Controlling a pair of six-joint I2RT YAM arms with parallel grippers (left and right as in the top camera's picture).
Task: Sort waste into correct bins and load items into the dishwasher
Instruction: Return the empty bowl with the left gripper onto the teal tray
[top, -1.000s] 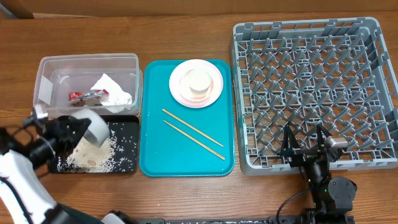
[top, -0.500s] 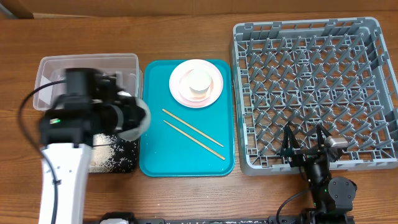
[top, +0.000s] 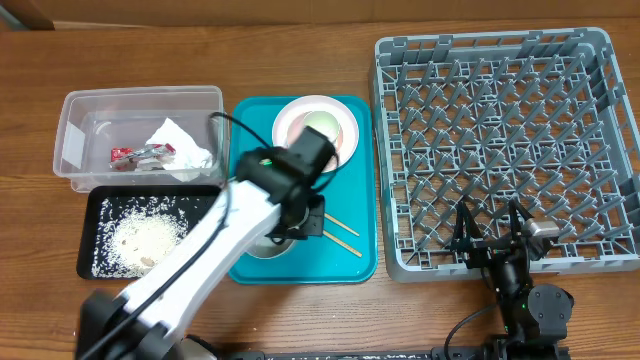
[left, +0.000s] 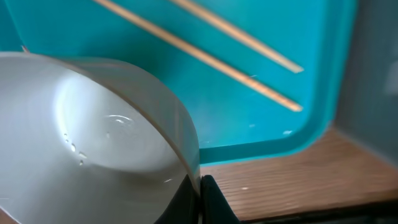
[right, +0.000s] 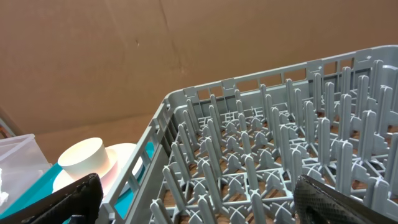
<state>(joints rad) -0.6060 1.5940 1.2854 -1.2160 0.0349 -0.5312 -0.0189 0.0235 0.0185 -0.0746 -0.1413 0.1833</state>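
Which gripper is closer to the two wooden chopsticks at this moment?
Left. The left gripper, shut on the bowl, is over the teal tray right beside the chopsticks. The right gripper, open, is far to their right at the dish rack's near wall.

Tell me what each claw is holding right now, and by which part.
The left claw is shut on the rim of a pale bowl, over the teal tray. The right claw is open and holds nothing.
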